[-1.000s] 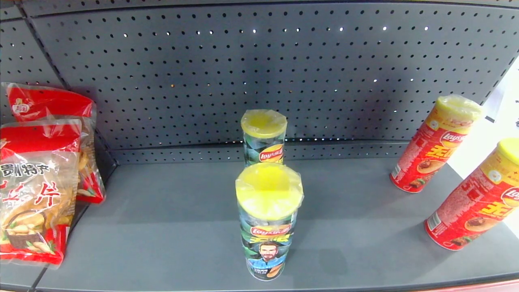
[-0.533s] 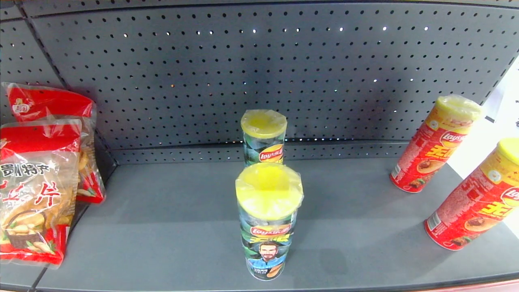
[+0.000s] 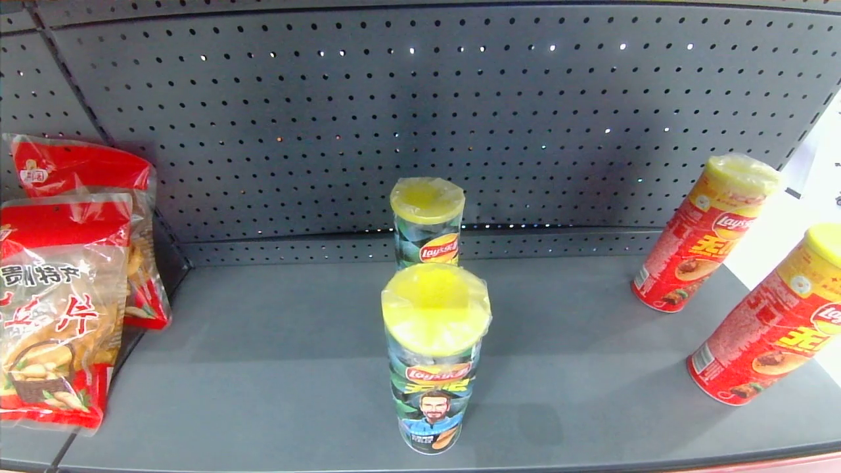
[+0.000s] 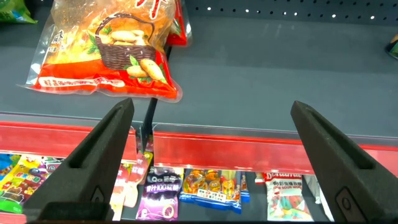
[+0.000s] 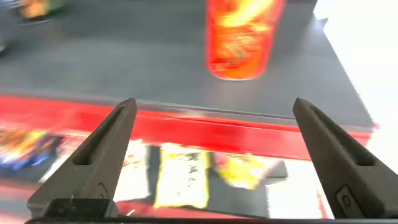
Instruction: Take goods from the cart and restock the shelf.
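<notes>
My left pincer and right pincer hang released, empty; a careless reach could topple the front can.

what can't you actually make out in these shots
Rear green can: lower body hidden behind the front green can, head view.
Near red can: cut by the head view's right edge.
Blurred red can, right wrist view: top cut off, print unreadable.
Packets under the red shelf edge, right wrist view: too blurred to identify.
</notes>
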You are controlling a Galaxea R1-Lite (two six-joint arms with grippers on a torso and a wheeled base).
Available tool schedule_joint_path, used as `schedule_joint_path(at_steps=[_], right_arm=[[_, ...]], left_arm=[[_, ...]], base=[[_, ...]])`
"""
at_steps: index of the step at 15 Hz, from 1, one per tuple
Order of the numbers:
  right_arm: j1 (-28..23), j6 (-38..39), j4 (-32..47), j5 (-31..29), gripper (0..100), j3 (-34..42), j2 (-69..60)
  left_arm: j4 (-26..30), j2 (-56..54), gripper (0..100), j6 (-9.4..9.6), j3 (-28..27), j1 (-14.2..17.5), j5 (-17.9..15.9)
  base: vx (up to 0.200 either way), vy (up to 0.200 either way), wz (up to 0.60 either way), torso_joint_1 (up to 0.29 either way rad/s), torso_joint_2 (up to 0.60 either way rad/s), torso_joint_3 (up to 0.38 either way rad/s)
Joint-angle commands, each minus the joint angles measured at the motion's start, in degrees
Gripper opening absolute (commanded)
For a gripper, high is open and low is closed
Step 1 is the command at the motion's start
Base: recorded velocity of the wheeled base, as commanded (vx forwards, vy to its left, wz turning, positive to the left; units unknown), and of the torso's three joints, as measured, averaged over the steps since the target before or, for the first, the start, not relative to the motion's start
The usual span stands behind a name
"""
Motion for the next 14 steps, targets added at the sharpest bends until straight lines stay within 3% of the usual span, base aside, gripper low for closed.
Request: schedule_joint_path(at_steps=[1,14], right_arm=[[0.0,2.0,1.4,-2.7,100,0.0,-1.6],[-0.2,3.3,1.5,-3.4,100,0.1,-2.1]], left_arm=[[0.0,0.0,100,-0.04,0.0,0.0,0.0],[0.0,0.0,100,-0.04,0.0,0.0,0.0]], base=[[0.0,0.0,0.0,0.0,0.0,0.0],[0.0,0.0,0.0,0.0,0.0,0.0]])
